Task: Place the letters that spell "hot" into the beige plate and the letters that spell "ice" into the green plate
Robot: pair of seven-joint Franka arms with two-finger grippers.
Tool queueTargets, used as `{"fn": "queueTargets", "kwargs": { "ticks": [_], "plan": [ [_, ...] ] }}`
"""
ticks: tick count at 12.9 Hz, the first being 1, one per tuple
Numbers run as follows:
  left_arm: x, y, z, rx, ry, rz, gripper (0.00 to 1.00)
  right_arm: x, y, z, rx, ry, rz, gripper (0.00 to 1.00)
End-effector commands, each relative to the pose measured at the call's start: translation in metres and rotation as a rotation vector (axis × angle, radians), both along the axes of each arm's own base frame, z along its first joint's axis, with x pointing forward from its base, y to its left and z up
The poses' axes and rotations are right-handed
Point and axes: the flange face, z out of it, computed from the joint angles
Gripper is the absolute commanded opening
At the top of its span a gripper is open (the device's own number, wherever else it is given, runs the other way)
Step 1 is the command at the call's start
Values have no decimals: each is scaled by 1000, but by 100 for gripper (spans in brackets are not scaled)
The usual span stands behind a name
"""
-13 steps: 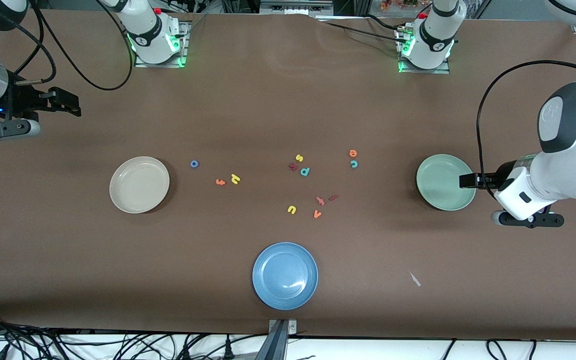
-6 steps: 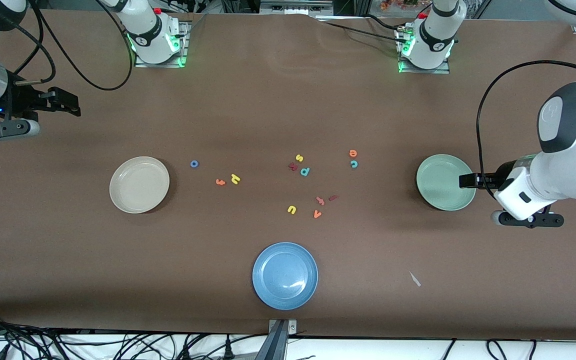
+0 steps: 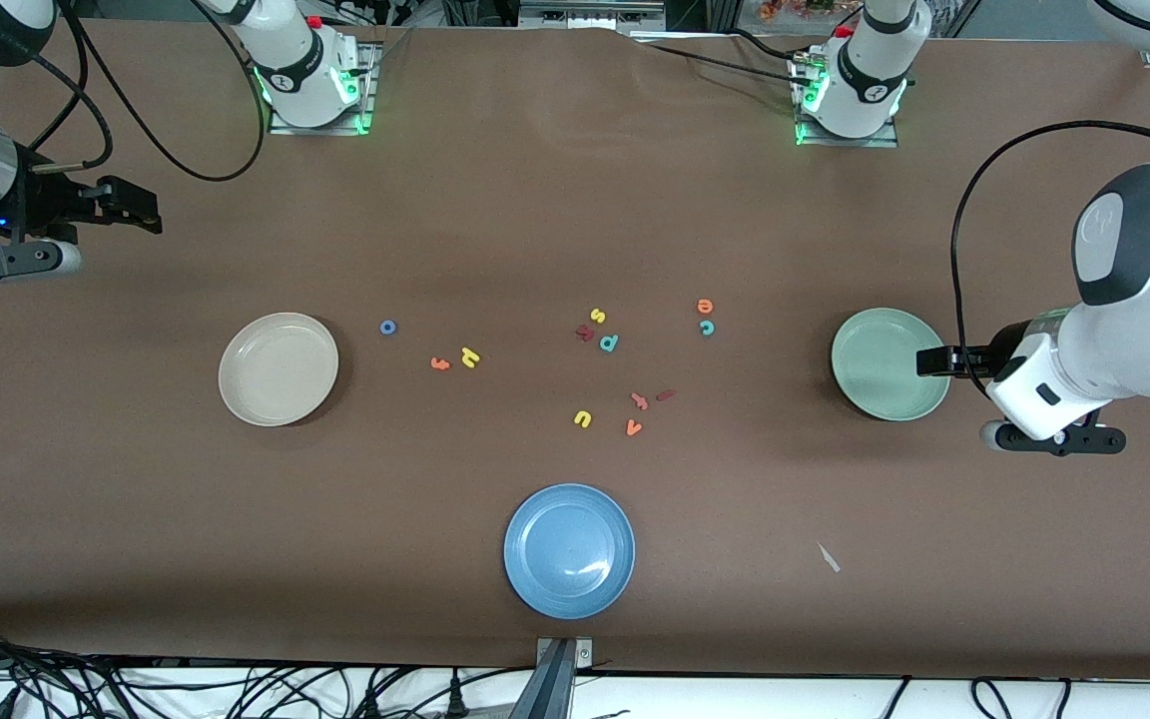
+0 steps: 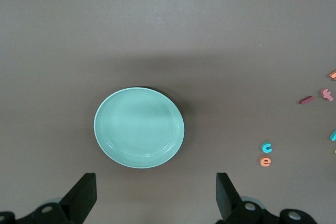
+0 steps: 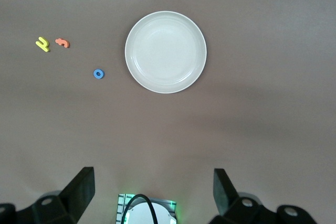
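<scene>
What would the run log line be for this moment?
left gripper: open over green plate | right gripper: open, waiting | beige plate: empty | letters: all on table

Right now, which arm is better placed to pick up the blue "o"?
The right arm, probably. The blue "o" lies beside the beige plate at its end; the right gripper, open, hangs there. The left gripper, open, is over the green plate.

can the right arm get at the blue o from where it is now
Probably yes. The small blue ring-shaped foam "o" lies alone on the brown table, beside the round cream-beige plate and apart from the other letters. The right end effector hangs open toward the right arm's end, nothing between.
</scene>
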Motion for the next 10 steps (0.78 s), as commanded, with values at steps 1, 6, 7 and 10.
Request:
{"fn": "queueTargets", "kwargs": {
  "ticks": [1, 6, 7, 10],
  "plan": [
    [-3, 0, 2, -19, -7, -18, 100, -2, -2, -1, -16, 8, -6, 100],
    [-3, 0, 3, -20, -9, -19, 100, -3, -2, -1, -16, 11, -6, 100],
    [-3, -1, 3, -20, -9, -19, 100, -3, -2, -1, -16, 11, -6, 100],
    [-2, -2, 3, -22, -16, -20, 100, -3, -3, -4, -17, 17, -8, 100]
  ]
}}
